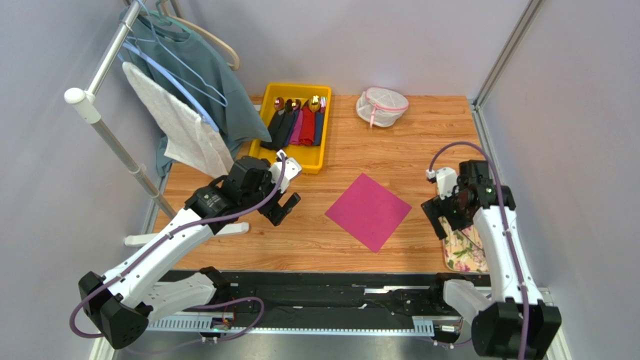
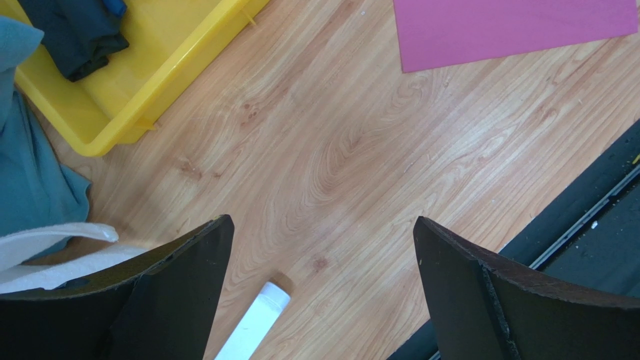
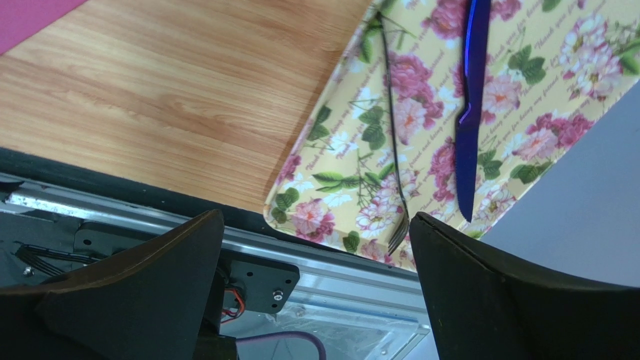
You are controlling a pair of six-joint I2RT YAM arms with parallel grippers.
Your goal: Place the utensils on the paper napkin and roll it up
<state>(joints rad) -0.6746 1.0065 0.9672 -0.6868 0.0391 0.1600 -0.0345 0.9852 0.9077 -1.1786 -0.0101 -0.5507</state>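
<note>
The magenta-pink paper napkin (image 1: 369, 211) lies flat as a diamond on the wooden table between the arms; a part shows in the left wrist view (image 2: 511, 28) and a corner in the right wrist view (image 3: 30, 19). A dark fork (image 3: 392, 150) and a dark blue knife (image 3: 470, 112) lie side by side on the floral tray (image 3: 421, 172) at the table's near right. My right gripper (image 1: 442, 219) is open and empty above that tray's near edge (image 3: 315, 225). My left gripper (image 1: 279, 208) is open and empty over bare wood left of the napkin (image 2: 323, 225).
A yellow bin (image 1: 297, 135) with sleeved gold and silver cutlery stands at the back left. A white mesh pouch (image 1: 381, 106) sits at the back. A clothes rack (image 1: 143, 112) with hanging garments stands on the left; its white foot (image 2: 252, 322) lies below my left gripper.
</note>
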